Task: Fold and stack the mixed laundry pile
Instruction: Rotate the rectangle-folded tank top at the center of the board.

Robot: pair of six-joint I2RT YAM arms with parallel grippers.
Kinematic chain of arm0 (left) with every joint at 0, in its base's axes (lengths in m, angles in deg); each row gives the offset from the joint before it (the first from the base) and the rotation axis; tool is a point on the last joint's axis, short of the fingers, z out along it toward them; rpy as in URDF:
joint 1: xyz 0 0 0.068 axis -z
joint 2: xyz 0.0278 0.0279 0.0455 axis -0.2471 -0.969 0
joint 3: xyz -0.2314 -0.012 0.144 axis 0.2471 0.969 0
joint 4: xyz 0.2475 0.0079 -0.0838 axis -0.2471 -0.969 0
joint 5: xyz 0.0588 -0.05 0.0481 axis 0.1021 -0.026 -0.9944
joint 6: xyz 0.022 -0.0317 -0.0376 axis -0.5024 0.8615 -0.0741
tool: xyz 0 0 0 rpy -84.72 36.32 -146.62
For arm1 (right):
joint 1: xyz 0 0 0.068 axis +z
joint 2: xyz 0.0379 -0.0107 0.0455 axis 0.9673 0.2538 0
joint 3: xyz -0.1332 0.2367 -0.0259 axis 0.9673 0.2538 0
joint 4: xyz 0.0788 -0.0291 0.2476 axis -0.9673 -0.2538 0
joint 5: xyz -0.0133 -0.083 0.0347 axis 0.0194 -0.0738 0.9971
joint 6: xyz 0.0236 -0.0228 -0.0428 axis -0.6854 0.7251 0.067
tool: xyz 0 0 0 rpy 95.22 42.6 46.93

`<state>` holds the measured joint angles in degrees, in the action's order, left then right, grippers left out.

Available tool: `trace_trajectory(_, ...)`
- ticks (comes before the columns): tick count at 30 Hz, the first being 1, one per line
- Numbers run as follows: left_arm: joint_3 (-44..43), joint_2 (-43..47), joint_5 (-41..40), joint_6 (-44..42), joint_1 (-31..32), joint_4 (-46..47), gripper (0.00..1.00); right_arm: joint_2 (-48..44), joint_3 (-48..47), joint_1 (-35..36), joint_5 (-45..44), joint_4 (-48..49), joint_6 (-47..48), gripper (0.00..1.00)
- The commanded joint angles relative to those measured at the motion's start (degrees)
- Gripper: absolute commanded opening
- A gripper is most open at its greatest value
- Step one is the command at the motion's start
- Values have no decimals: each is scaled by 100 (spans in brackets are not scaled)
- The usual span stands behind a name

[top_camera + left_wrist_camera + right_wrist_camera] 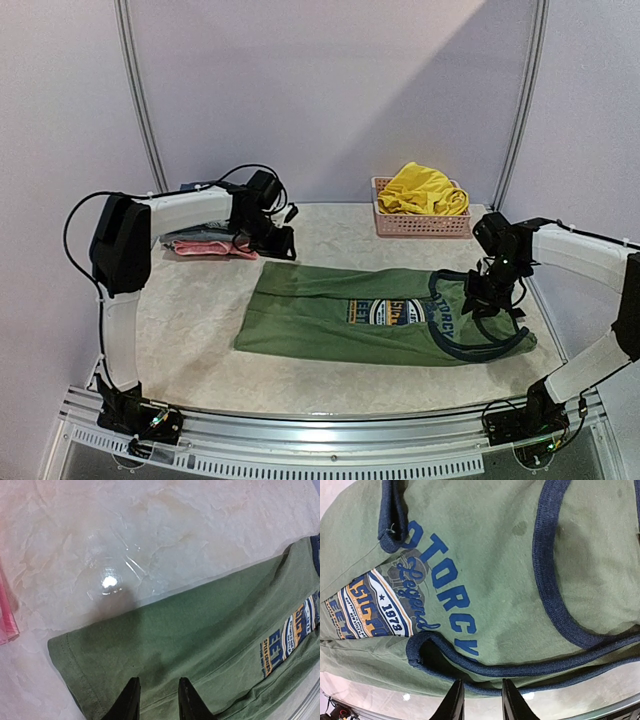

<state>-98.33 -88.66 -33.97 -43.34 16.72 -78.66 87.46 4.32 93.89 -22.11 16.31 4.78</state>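
Right wrist shows right pincer (pixel 481 684) partly open over the olive shirt (pixel 495 555).

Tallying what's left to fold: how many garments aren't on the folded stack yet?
2: an olive-green sleeveless shirt lying centred on the pale marbled table, and bright yellow shorts heaped in the pink plastic lattice basket, back right. Others may hide beneath them.

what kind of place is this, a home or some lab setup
Most likely a lab-style robot test cell, not a home: two arms bolted to a metal rail, a plain lilac backdrop with curved poles, and staged laundry, an olive-green shirt and a pink basket.
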Motion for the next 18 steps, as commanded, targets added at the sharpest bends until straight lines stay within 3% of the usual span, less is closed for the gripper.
trace_trajectory(1, -147, -251, -27, -86, 53, -119, 26, 90, 126, 20, -40, 8, -395, 27)
trace_trajectory(18, -36, -756, -32, -81, 61, -200, 25, 1103, 310, 24, 62, 360, -405, 28)
